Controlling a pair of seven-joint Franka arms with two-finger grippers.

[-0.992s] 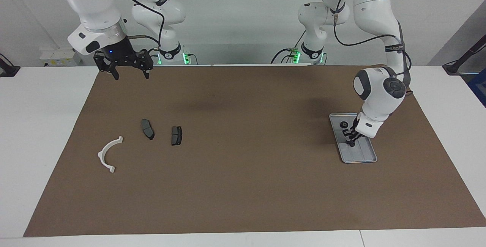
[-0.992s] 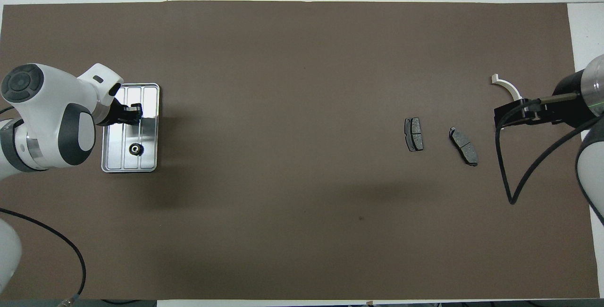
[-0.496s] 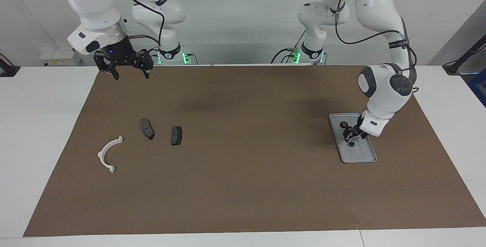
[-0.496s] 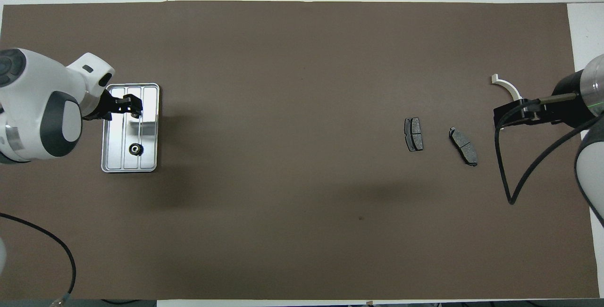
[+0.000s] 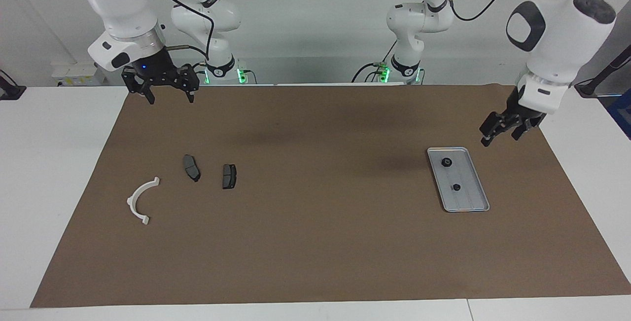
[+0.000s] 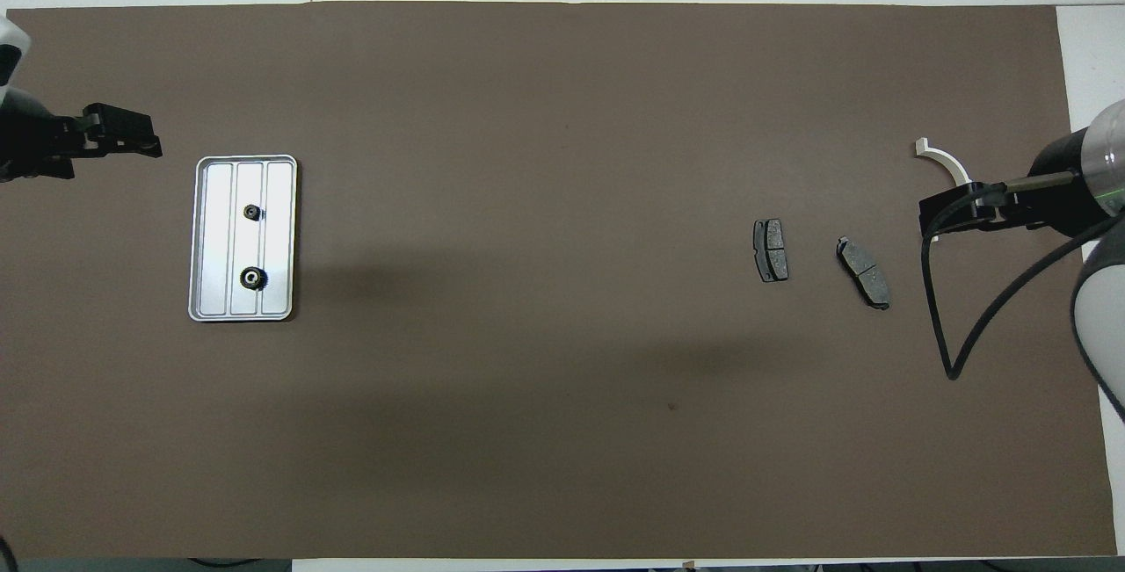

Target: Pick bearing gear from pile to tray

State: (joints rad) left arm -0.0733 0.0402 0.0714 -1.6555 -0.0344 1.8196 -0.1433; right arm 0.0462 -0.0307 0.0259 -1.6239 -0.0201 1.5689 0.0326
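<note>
My left gripper (image 5: 503, 131) hangs empty, jaws apart, over brown mat beside flat light-grey ribbed metal tray (image 5: 480, 197) — two small black round bearing gears (image 5: 447, 162) rest inside. Right gripper (image 5: 168, 93) waits open above mat's edge — likely done.

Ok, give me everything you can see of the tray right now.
The tray is a small flat rectangle of light-grey, shiny metal with rounded corners, a low raised rim and lengthwise ribs dividing its floor into three lanes. It lies flat on the brown mat toward the left arm's end of the table. Two small black round gears rest on its floor, one nearer the robots, the other farther; they lie apart. No gripper touches it.
</note>
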